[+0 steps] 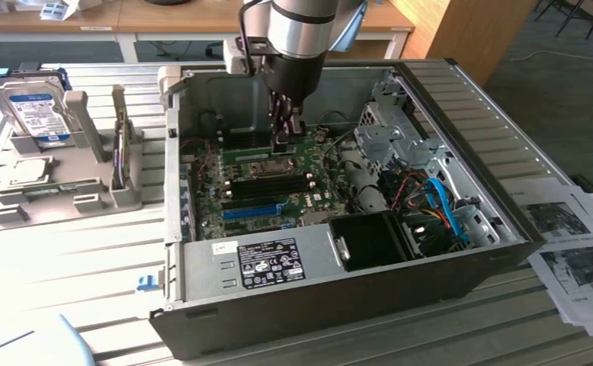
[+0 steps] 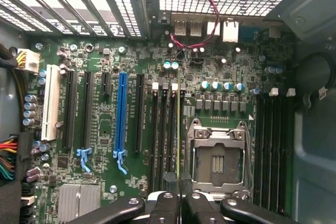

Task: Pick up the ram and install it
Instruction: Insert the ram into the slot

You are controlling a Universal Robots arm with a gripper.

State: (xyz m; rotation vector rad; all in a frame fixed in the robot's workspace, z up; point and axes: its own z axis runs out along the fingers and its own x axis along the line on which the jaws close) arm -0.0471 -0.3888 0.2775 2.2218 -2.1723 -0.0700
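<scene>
Looking past the gripper (image 2: 179,178), we see its fingers (image 2: 170,183) clamped nearly together on the ram (image 2: 179,124), edge-on over the black slots (image 2: 164,129).

Own inspection. My arm (image 1: 299,27) ends in a smooth silver cylinder, with a pale blue cap (image 1: 351,23) on the joint beside it. A light grey bracket (image 1: 238,53) is fixed to its side. My gripper (image 1: 285,139) has a black, rounded body narrowing to two slim black fingers (image 2: 171,183). Black linkage bars (image 2: 113,211) carry them, each with a round silver pivot screw (image 2: 164,196).
</scene>
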